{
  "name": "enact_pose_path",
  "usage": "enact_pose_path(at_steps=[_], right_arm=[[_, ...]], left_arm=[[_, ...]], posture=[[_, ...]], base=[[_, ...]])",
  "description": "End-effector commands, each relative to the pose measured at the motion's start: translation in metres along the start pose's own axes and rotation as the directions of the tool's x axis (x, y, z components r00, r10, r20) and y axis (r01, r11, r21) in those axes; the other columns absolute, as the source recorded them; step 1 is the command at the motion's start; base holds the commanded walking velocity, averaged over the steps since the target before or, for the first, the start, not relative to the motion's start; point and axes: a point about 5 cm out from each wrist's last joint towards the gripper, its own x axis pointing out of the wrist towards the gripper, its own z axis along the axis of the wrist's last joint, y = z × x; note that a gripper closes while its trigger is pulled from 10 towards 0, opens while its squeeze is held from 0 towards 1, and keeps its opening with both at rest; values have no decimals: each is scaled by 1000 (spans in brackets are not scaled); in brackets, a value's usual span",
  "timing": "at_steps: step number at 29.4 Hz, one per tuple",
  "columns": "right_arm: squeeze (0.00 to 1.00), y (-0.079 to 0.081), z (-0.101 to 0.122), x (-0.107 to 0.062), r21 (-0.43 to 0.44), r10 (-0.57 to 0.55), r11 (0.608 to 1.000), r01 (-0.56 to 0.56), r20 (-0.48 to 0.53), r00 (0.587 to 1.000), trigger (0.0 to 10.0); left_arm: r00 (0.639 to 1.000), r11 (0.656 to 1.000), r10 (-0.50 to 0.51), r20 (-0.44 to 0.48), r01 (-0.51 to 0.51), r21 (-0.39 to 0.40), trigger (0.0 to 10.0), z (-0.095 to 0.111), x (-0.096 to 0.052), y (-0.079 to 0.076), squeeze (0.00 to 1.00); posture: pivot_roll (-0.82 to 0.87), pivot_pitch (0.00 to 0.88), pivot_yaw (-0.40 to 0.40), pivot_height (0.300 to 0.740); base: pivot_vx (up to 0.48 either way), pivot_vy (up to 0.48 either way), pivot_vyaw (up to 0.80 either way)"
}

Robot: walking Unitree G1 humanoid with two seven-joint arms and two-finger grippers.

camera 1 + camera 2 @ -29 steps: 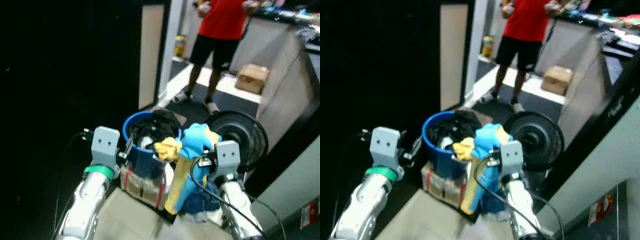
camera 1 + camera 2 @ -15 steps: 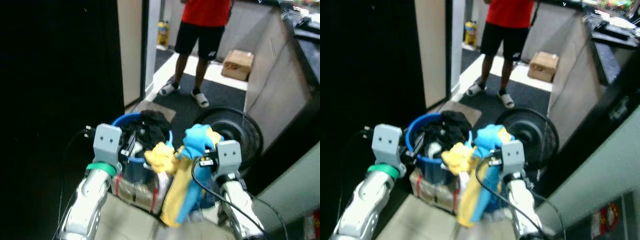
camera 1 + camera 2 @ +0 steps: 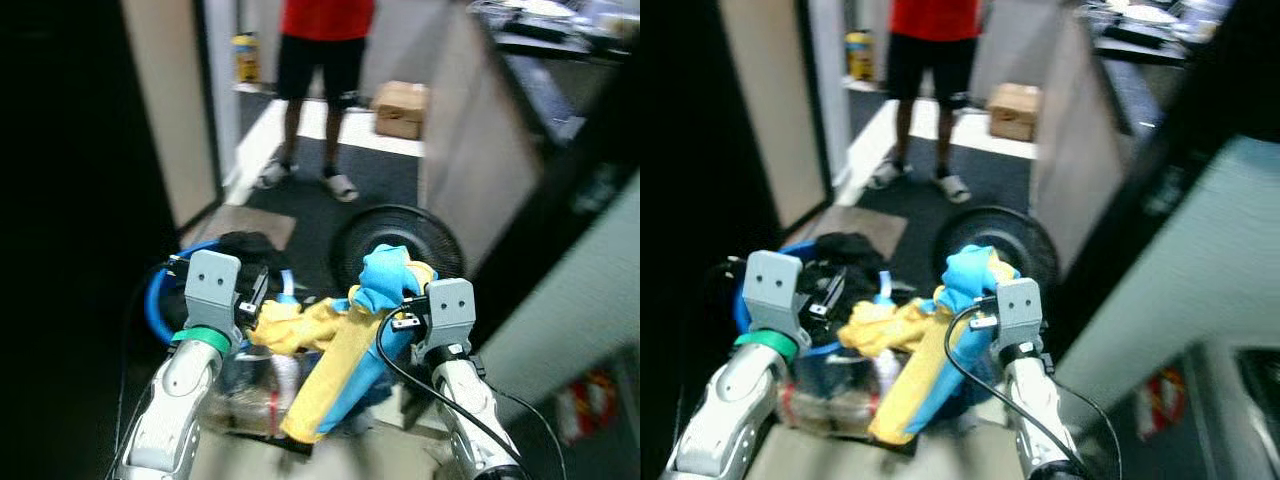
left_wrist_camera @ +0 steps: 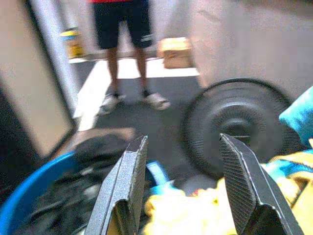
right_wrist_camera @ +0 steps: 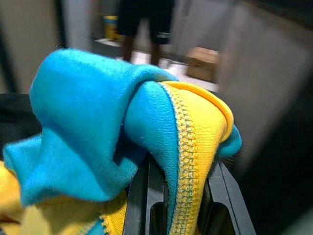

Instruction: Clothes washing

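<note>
Black round fan (image 3: pixel 396 243) on floor; cardboard box (image 3: pixel 400 108) beyond; person (image 3: pixel 322 60) standing (red top, black shorts); yellow container (image 3: pixel 245 58) by wall.

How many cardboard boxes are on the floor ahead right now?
1. The brown cardboard box sits on the floor against the grey counter wall, to the right of the person in black shorts. Others could be hidden behind the counter.

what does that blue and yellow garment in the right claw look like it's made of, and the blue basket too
The blue and yellow garment, pinched in the right claw, looks like soft knit, probably fleece or jersey: matte, thick rounded folds, a stitched seam where the colours meet. The blue basket looks like moulded plastic, with a smooth, slightly glossy rim, though blur leaves that uncertain.
</note>
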Motion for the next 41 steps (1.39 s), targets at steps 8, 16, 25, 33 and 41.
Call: enact_pose_path(at_steps=[8,16,25,33,41], right_arm=[[0,-9,20,10,106,-66,993,60,58,996,10000],[0,-19,88,31,409,-84,911,-39,279,957,10000],[0,-20,147,38,449,-5,859,-245,487,873,10000],[0,-28,192,38,339,-90,929,-150,599,796,10000],[0,-30,189,39,385,-82,906,-176,567,820,10000]], left_arm=[[1000,1000,-24,16,24,4,10000,8,1,0,0],[969,995,-83,235,68,68,10000,78,17,10,0],[774,970,-226,592,126,206,10000,218,12,22,0],[811,996,-92,577,65,68,10000,217,19,35,0],[825,998,-63,562,57,28,10000,215,22,31,0]], posture=[[94,0,-10,740],[94,0,1,740],[121,0,27,740],[108,0,24,740],[109,0,17,740]], base=[[0,0,-800],[0,0,-800],[0,0,-800],[0,0,-800],[0,0,-800]])
